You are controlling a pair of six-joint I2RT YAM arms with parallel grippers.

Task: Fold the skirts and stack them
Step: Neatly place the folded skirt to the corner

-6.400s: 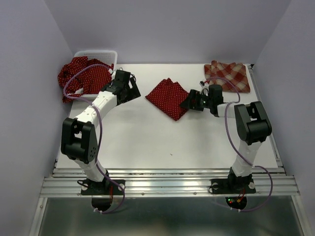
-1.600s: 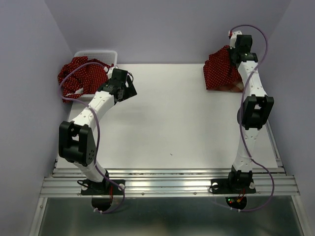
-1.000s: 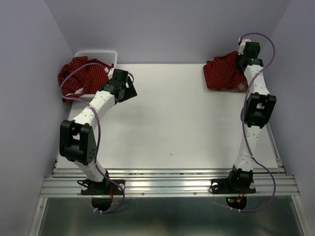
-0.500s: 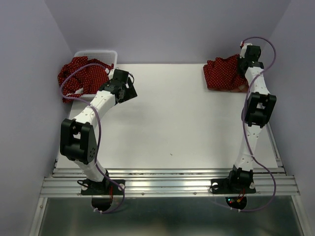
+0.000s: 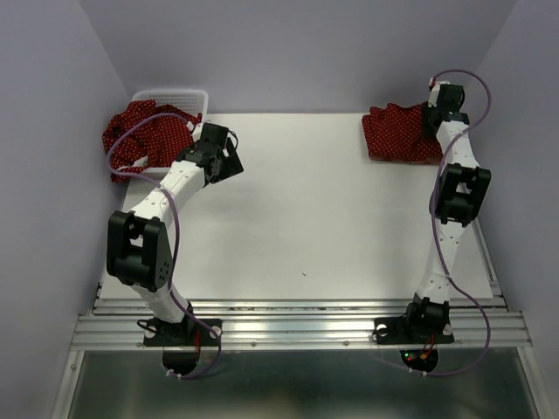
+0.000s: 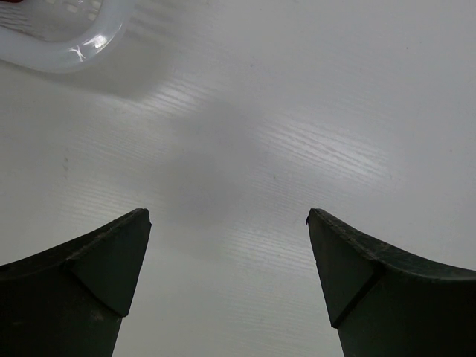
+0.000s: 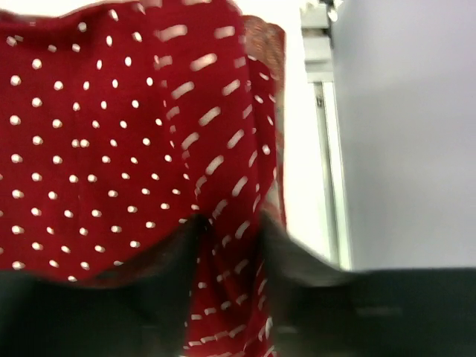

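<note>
Clock directions are read from the counter's centre in the overhead view, with 12 o'clock at the back wall.

1. Folded dotted skirt (image 5: 400, 133): dark red cloth with small white dots, lying at 2 o'clock in the far right corner of the counter (image 5: 306, 218). From overhead it is a roughly rectangular, slightly rumpled pad. In the right wrist view the same dotted skirt (image 7: 111, 134) fills most of the frame. A narrow strip of differently patterned reddish cloth runs along its right edge, too blurred to identify.

2. Right gripper (image 5: 434, 120): the right arm is stretched out toward 2 o'clock, with the gripper tipped down onto the 3 o'clock end of the folded dotted skirt. In the wrist view the right gripper (image 7: 227, 230) shows two dark, blurred fingers with a narrow gap. A fold of dotted cloth sits in that gap. Whether the jaws are clamping the fold or only straddling it cannot be told.

3. Pile of dotted skirts (image 5: 144, 135): loose and unfolded, at 10 o'clock. It spills from the white lattice basket (image 5: 170, 93) over the counter's left edge.

4. Left gripper (image 5: 229, 161): positioned at 10 o'clock, just beside the pile on its 3 o'clock side and apart from it. In the wrist view the left gripper (image 6: 227, 216) has its jaws spread wide over bare counter, with nothing between them. A curved piece of the basket rim (image 6: 67, 44) appears at the upper left.
</note>
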